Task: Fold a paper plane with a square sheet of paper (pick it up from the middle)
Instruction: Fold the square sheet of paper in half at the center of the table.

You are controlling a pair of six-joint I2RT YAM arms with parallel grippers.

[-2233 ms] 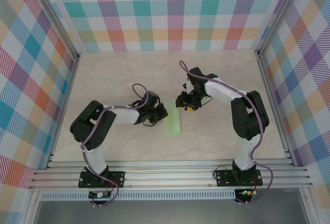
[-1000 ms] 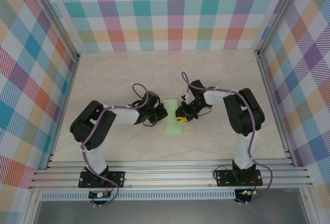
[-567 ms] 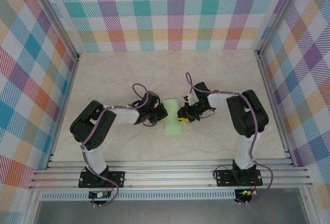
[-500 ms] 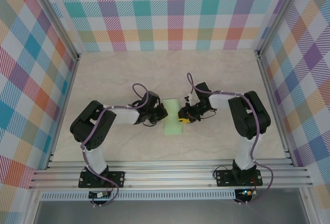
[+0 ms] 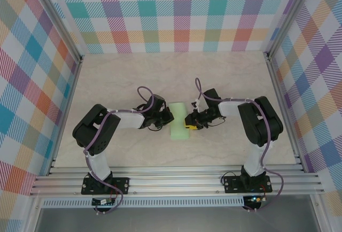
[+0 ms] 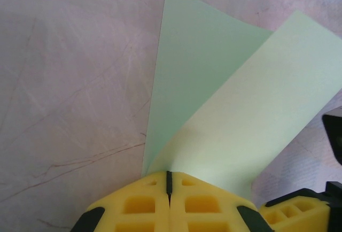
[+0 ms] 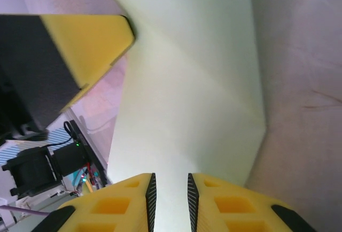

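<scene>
1. Since the frame about two seconds back, the right arm (image 5: 255,118) has folded inward. Its right gripper (image 5: 188,125) then stood beyond the far right corner of the sheet of paper (image 5: 179,121) and is now against the sheet's right edge. The left arm (image 5: 107,122) and the sheet lie where they did.
2. The table (image 5: 117,77) is pale and marbled, with checked walls (image 5: 176,13) along its left, far and right edges.
3. Both arms reach in from the near edge and face each other across the sheet.
4. The sheet is pale green and folded to a narrow strip running near to far. It lies about midway between the table's left and right edges, a little closer to the near edge than the far one. In the left wrist view (image 6: 214,109) two layers splay apart from one pinched corner.
5. The left gripper (image 5: 168,117) is at the sheet's left edge. Its yellow fingers (image 6: 144,205) are pressed fully together, with the paper clamped between them.
6. In the right wrist view (image 7: 169,189), the right gripper's fingers stand a narrow gap apart. The sheet (image 7: 197,82) runs into that gap and is not squeezed.
</scene>
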